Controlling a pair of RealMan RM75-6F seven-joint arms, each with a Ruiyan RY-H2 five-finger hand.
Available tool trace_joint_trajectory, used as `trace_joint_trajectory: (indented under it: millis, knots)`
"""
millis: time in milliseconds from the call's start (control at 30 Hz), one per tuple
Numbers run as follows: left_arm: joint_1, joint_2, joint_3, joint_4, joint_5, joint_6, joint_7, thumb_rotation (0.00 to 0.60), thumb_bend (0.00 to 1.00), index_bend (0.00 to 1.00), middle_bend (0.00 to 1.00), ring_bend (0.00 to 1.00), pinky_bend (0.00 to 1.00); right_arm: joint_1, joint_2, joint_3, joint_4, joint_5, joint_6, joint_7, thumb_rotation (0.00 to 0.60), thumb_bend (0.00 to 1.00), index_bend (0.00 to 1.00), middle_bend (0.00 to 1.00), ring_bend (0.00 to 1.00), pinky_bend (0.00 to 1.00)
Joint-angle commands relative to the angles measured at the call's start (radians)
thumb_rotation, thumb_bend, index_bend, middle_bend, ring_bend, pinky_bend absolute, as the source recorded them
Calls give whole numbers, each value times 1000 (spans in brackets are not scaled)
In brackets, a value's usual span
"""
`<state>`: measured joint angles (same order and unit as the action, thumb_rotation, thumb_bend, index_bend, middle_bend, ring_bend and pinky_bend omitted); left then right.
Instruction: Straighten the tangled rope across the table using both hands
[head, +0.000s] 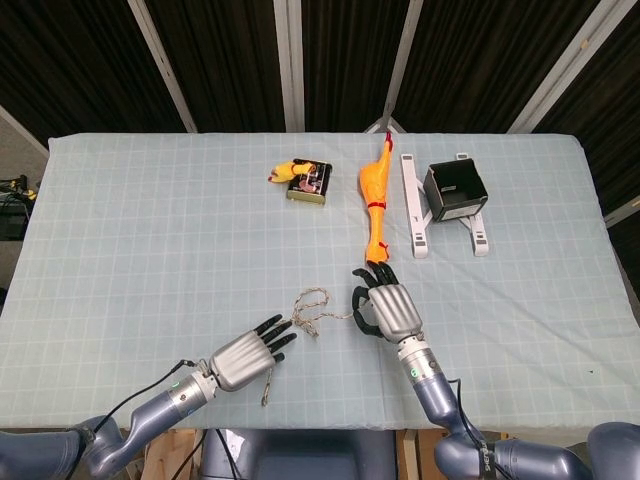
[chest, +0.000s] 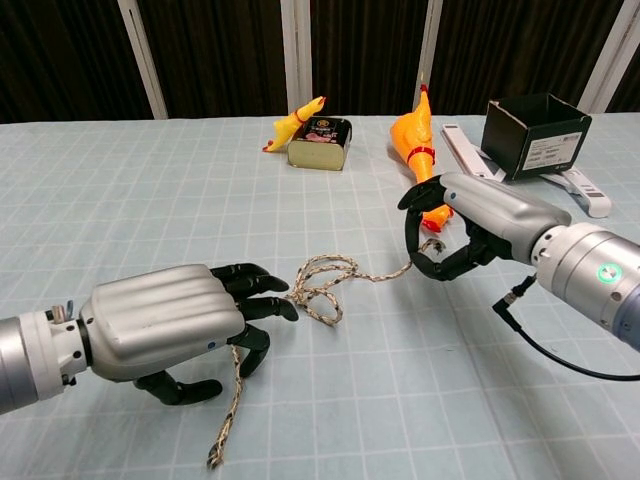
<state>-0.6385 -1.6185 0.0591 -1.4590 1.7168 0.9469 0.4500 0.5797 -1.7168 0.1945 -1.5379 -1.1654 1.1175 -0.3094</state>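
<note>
The beige rope (head: 309, 303) lies in a small tangle of loops (chest: 324, 283) near the table's front middle. One strand runs right to my right hand (head: 388, 311) (chest: 478, 226), which pinches the rope's end between its thumb and curled fingers. The other tail (chest: 228, 420) trails toward the front edge and passes under my left hand (head: 245, 357) (chest: 168, 322). That hand lies palm down with its fingers apart, their tips just left of the tangle, not closed on the rope.
An orange rubber chicken (head: 374, 203) (chest: 419, 139) lies just beyond the right hand. Farther back are a small tin (head: 309, 183) with a yellow toy (head: 279, 173), a white stand (head: 415, 214) and a black box (head: 455, 190) (chest: 534, 134).
</note>
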Motion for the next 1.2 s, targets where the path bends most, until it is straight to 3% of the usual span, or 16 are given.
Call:
trace_joint_trajectory:
  millis: [33,667,1200]
  knots:
    - [-1,-8,-1,6,-7,0,8,600,455,481,97,0,0,0,0,-1,-1,-1,1,-2,600,488,633,215,6,0]
    - [0,-39,6,22,-33,20,25,600,465,509,99,0,0,0,8,3,-10,2,5,-2,600,487,633,215,6,0]
    - [0,-46,23,42,-22,44,10,600,527,607,132,0,0,-2,11,-2,-7,1,6,0,600,487,633,215,6,0]
